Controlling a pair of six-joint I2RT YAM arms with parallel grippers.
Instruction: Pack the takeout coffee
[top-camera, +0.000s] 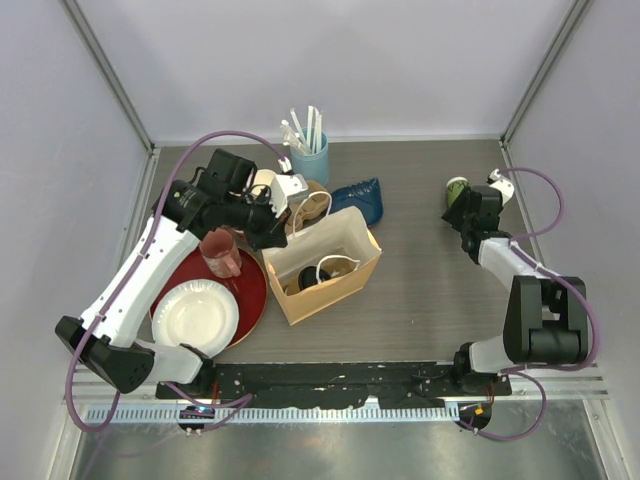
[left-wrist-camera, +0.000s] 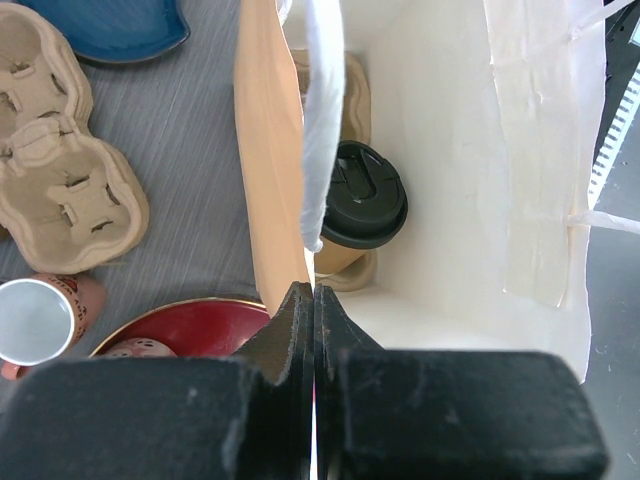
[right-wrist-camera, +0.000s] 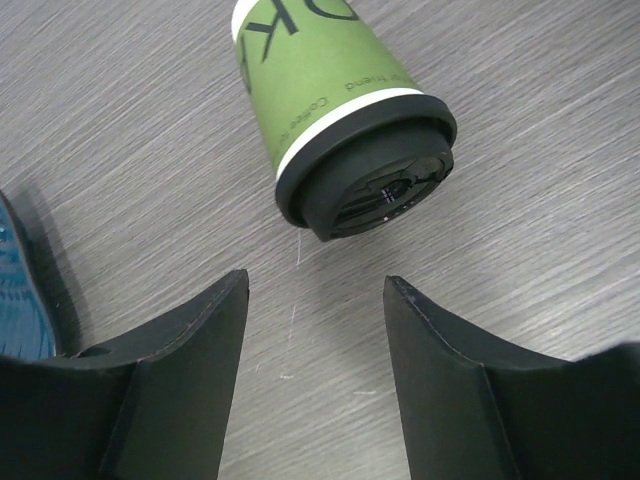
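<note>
The kraft-brown cup with a black lid (left-wrist-camera: 362, 195) stands inside the open paper bag (top-camera: 350, 240), on a cardboard carrier. My left gripper (left-wrist-camera: 313, 300) is shut on the rim of the bag's left wall (left-wrist-camera: 270, 150), and in the top view it (top-camera: 272, 235) is at the bag's left corner. The green cup (right-wrist-camera: 325, 75) lies on its side on the table at the far right (top-camera: 456, 190), with its black lid (right-wrist-camera: 375, 185) facing my right gripper (right-wrist-camera: 315, 285). The right gripper is open and empty, just short of the lid.
A pulp cup carrier (left-wrist-camera: 60, 150) and a blue dish (top-camera: 358, 198) lie behind the bag. A pink mug (top-camera: 220, 250) and a white paper plate (top-camera: 195, 315) sit on a red plate (top-camera: 250, 295) to the bag's left. A blue holder with utensils (top-camera: 310, 155) stands at the back.
</note>
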